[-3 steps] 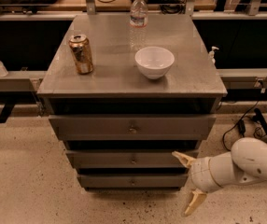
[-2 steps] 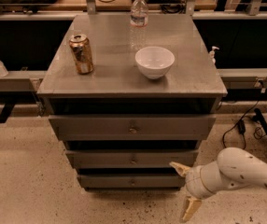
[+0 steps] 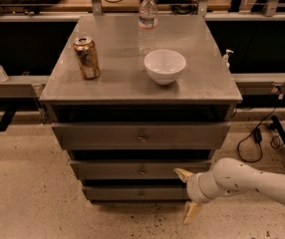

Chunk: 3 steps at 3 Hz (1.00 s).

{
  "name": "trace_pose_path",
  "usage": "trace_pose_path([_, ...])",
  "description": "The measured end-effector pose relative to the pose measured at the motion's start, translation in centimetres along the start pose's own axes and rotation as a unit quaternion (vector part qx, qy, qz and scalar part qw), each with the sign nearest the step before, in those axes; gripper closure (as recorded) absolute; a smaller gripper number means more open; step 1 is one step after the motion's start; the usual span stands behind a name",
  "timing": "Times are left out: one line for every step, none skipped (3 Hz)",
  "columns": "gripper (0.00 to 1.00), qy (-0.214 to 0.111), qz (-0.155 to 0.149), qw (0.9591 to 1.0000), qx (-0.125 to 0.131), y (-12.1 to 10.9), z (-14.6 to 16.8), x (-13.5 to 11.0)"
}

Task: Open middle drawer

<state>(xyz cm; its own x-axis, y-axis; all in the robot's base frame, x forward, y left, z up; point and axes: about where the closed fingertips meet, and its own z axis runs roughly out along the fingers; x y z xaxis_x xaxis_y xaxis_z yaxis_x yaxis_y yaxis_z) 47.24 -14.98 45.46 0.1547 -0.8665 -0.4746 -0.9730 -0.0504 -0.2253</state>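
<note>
The middle drawer (image 3: 132,170) is a wide grey metal drawer, second of three in the cabinet, closed, with a small round knob (image 3: 142,171) at its centre. My gripper (image 3: 188,193) is open at the end of a white arm coming in from the lower right. Its upper tan finger (image 3: 183,174) is at the drawer's right end, right of the knob. Its lower finger (image 3: 192,212) hangs below the bottom drawer's level.
The top drawer (image 3: 141,136) and bottom drawer (image 3: 135,193) are closed. On the cabinet top (image 3: 112,54) stand a soda can (image 3: 86,58), a white bowl (image 3: 165,66) and a water bottle (image 3: 147,21). Cables (image 3: 256,138) lie on the floor at right.
My arm and gripper have moved left, closer to the right end of the middle drawer. The drawers have not moved.
</note>
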Motion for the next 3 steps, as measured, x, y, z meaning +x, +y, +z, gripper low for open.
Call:
trace_pose_path([0.00, 0.001, -0.003, 0.9996, 0.026, -3.6, 1.6, 0.2])
trace_pose_path([0.00, 0.008, 0.004, 0.9987, 0.050, -7.6, 2.6, 1.2])
trace_pose_path([0.00, 0.014, 0.018, 0.9985, 0.050, -8.8, 3.5, 2.5])
